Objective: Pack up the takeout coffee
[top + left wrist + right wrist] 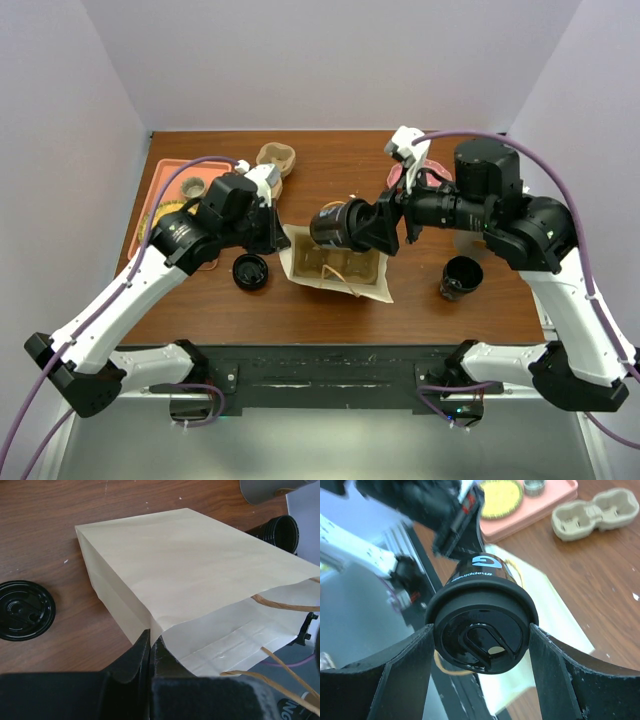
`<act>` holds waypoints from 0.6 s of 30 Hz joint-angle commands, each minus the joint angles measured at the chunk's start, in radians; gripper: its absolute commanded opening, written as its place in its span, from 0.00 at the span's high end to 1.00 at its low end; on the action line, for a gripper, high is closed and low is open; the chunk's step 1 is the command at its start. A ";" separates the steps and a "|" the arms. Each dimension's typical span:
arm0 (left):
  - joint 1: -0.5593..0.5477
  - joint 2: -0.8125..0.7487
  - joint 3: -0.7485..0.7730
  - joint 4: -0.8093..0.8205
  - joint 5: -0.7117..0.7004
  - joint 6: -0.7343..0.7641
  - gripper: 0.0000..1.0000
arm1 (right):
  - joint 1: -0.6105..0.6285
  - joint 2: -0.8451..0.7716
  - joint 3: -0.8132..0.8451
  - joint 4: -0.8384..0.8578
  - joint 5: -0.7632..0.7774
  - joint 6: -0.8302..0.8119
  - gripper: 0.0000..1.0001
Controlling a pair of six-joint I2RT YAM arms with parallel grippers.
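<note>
1. Clearly shut, the left gripper pinches the mouth edge of the tan paper bag; its fingertips cover the pinched spot.
2. The bag's brown twine handles run off frame.
3. The right gripper clamps the small black lidded takeout coffee cup sideways above the bag, with the cup's base hidden behind its lid.

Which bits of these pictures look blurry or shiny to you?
Left wrist view: the paper bag is sharp, the near fingers dark and soft. Right wrist view: a glossy sheen on the coffee cup lid, background blurred. Top view: even light, only soft shadows.
</note>
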 commanded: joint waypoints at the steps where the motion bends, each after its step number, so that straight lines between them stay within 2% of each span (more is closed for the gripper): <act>1: -0.003 -0.054 -0.037 0.128 0.026 0.024 1.00 | 0.043 -0.003 0.029 -0.101 0.126 -0.124 0.56; 5: -0.002 -0.063 -0.054 0.134 0.014 0.004 1.00 | 0.114 0.003 0.037 -0.135 0.180 -0.138 0.57; 12: -0.002 -0.078 -0.057 0.152 0.037 0.013 1.00 | 0.312 0.032 0.024 -0.166 0.479 -0.132 0.58; 18: -0.003 -0.068 -0.085 0.168 0.063 0.128 1.00 | 0.493 0.126 0.034 -0.190 0.747 -0.138 0.58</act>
